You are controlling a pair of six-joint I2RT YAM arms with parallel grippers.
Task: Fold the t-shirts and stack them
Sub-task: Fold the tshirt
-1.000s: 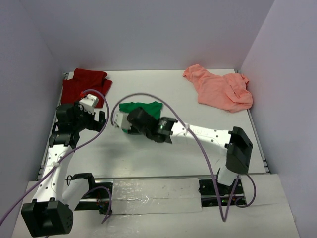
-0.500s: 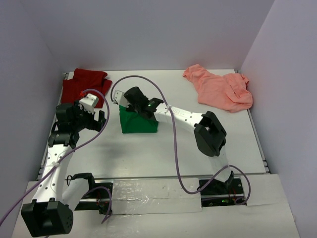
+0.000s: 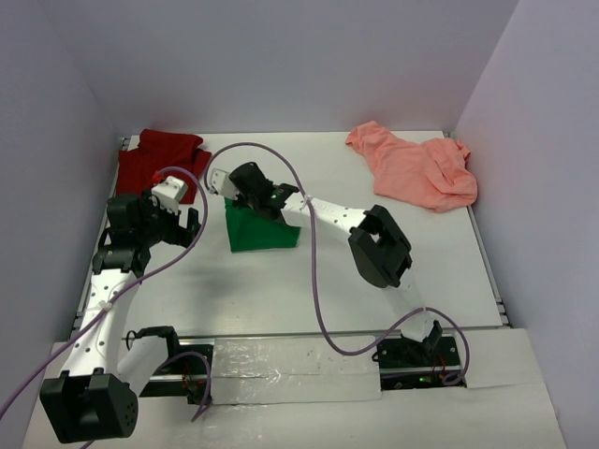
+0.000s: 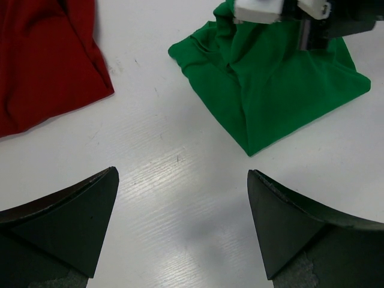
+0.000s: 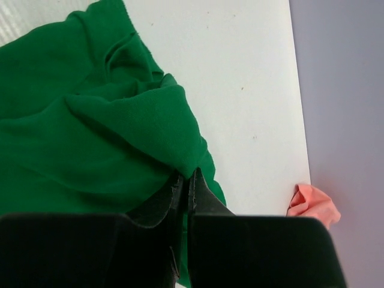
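The bright green t-shirt (image 3: pixel 263 234) lies bunched left of the table's middle. My right gripper (image 3: pixel 245 200) is shut on a fold at its far edge and holds that edge lifted; the wrist view shows cloth pinched between the closed fingers (image 5: pixel 187 175). My left gripper (image 3: pixel 190 224) is open and empty over bare table, between the green shirt (image 4: pixel 276 90) and the dark red t-shirt (image 4: pixel 42 60). The red shirt (image 3: pixel 155 160) lies crumpled at the far left corner. The salmon pink t-shirt (image 3: pixel 416 169) lies crumpled at the far right.
Grey walls close in the table (image 3: pixel 374 253) on the left, back and right. The right arm stretches across the middle of the table, its purple cable looping above it. A tip of the pink shirt (image 5: pixel 315 205) shows in the right wrist view.
My right gripper has carried the green shirt's gripped edge toward the far left, and the shirt now trails on the near side of it. The left arm has barely moved.
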